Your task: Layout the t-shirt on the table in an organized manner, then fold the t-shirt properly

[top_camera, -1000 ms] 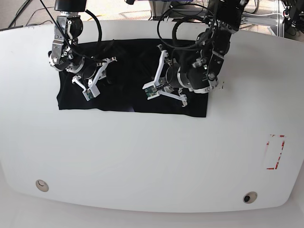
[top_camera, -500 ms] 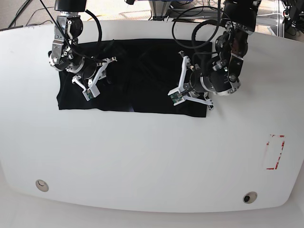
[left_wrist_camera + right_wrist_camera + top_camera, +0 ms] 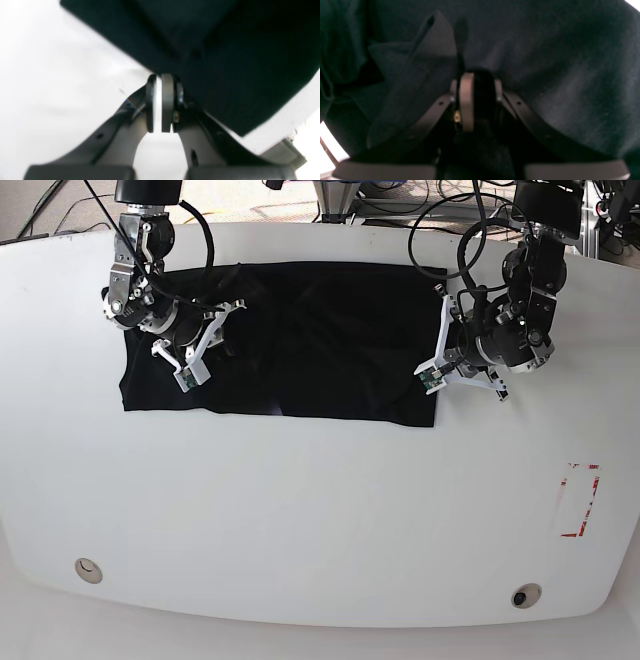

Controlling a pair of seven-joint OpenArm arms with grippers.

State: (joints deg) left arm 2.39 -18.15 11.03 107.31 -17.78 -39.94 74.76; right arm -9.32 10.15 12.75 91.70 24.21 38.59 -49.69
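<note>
The black t-shirt (image 3: 300,340) lies as a flat wide rectangle at the back of the white table (image 3: 300,510). My left gripper (image 3: 448,360) is at the shirt's right edge. In the left wrist view the left gripper (image 3: 162,100) is shut, its tips above the edge of the t-shirt (image 3: 225,50) with nothing between the pads. My right gripper (image 3: 190,340) hovers above the shirt's left part. In the right wrist view the right gripper (image 3: 481,97) is partly shut and empty, with the dark t-shirt (image 3: 557,62) below showing through the gap between its fingers.
A red dashed rectangle (image 3: 580,500) is marked near the table's right edge. Two small round holes (image 3: 88,570) (image 3: 525,595) sit near the front edge. Cables and equipment (image 3: 400,200) hang behind the table's back edge.
My left arm has swept right across the shirt, from its middle to its right edge. The right arm and the shirt's outline have stayed in place.
</note>
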